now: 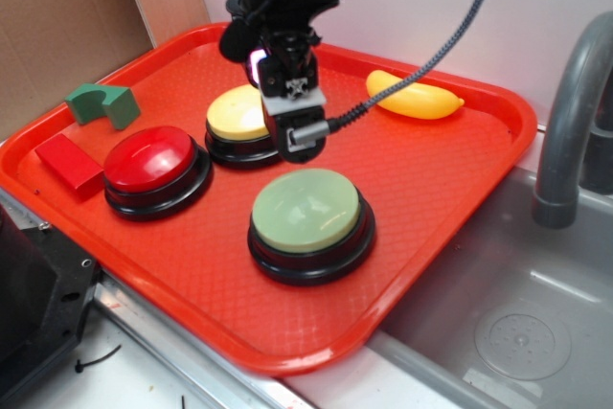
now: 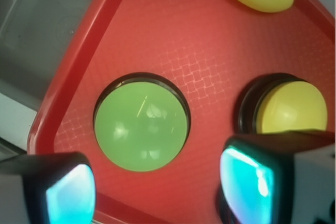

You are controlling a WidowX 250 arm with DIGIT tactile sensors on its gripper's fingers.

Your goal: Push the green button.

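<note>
Exterior view: the gripper [image 1: 292, 120] hangs just to the right of the yellow button [image 1: 239, 114], the green button [image 1: 306, 210] at frame centre below it; only the wrist view shows its fingers [image 2: 71, 192] spread apart

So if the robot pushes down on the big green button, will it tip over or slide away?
Probably not. The green button sits flat on a wide black base on the red tray, so it likely stays upright. Its smooth, shiny dome might let the gripper slip if it lands off-centre. The tray's textured surface may help stop sliding.
</note>
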